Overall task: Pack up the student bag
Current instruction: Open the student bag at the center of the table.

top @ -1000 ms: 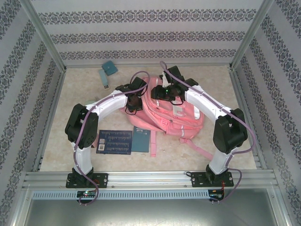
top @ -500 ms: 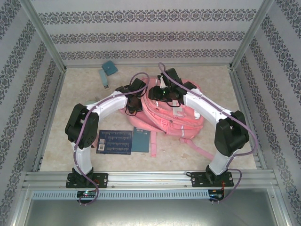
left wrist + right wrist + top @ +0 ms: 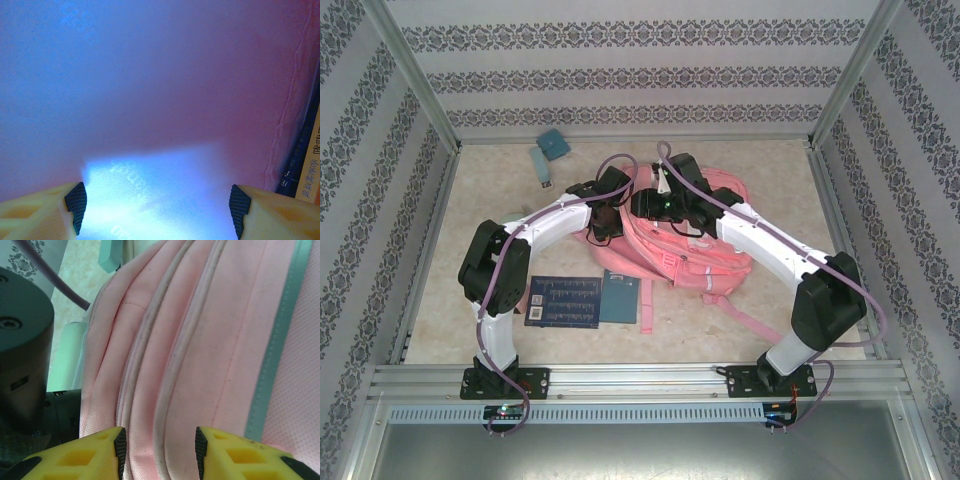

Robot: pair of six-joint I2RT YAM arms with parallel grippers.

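Packing partly done, student bag (image 3: 665, 258) mid-table.
Left gripper (image 3: 157, 204) spread wide inside it, beside a packed book (image 3: 309, 150). Right gripper (image 3: 158, 447) astride the bag's seam, pinch unclear. Navy book (image 3: 562, 301) and teal notebook (image 3: 619, 297) lie unpacked near-left.

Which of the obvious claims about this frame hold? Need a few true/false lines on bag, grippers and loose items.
1. The student bag lies in the middle of the table. True.
2. The left gripper is shut. False: its jaws stand wide open.
3. A dark blue book lies flat on the table, on the near side of the bag. True.
4. The right gripper is over the dark blue book. False: it is at the student bag, with a piped seam between its fingers.
5. The teal box sits on the bag. False: the teal box lies by the far wall, apart from the bag.
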